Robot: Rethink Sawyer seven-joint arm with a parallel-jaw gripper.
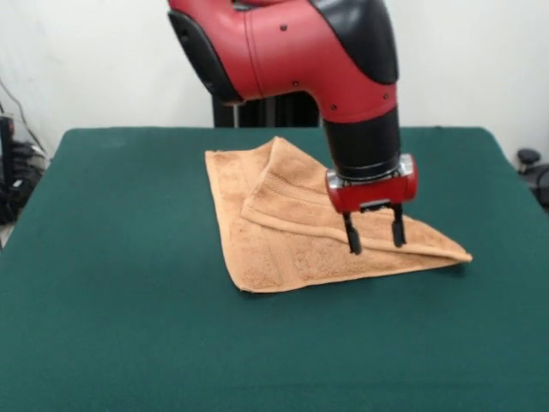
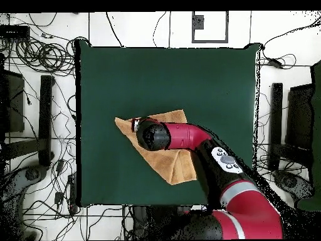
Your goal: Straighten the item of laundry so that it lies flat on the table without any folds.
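The tan-orange terry towel [image 1: 283, 227] lies on the dark green table [image 1: 129, 326] near its middle, with one corner folded over itself, so a triangular flap with a woven band lies on top. Its right corner runs to a point. In the overhead view the towel [image 2: 168, 164] is partly hidden under the arm. My gripper [image 1: 375, 238] hangs just above the towel's right part, fingers [image 1: 352, 237] pointing down, open and empty. In the overhead view the gripper [image 2: 139, 128] is mostly hidden by the wrist. No white label shows.
The red and black arm [image 2: 213, 157] reaches over the table from the robot's side. Cables and equipment stands [image 2: 44, 119] lie on the floor around the table. Bare green felt surrounds the towel on all sides.
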